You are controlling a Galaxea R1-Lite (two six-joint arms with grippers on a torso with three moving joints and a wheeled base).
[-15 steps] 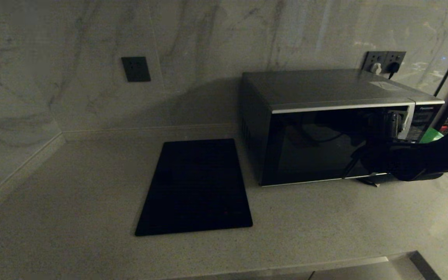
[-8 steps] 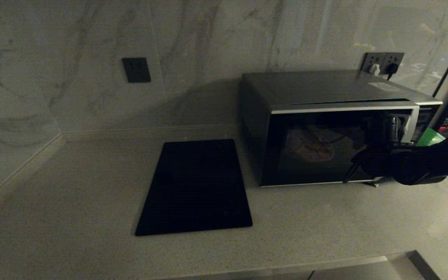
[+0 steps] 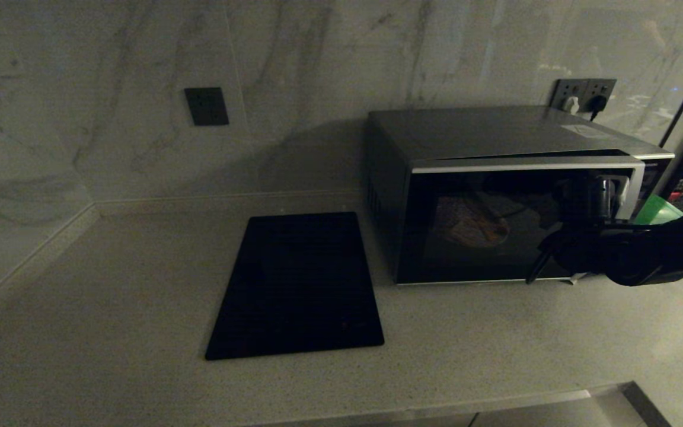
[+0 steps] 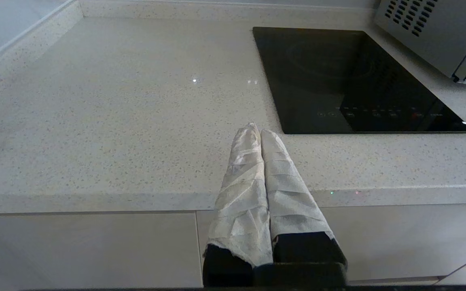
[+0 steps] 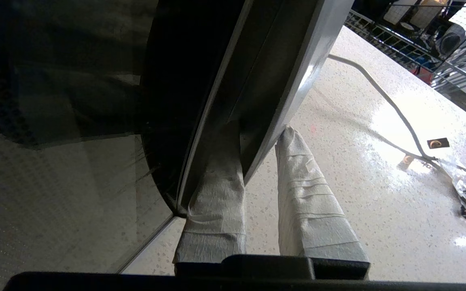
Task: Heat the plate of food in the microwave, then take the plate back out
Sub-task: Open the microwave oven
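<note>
Right wrist view, nearest first: my right tool (image 5: 261,161) pinches the free edge of the microwave door (image 5: 273,76), one wrapped finger each side. The door runs away from me toward its hinge on the left — so the swing must carry the edge outward. Beyond the glass, the plate of food (image 3: 473,222) sits inside the microwave (image 3: 495,133); my left tool (image 4: 259,135), pressed together, idles over the desk (image 4: 95,121).

no legible text, labels, or signs
</note>
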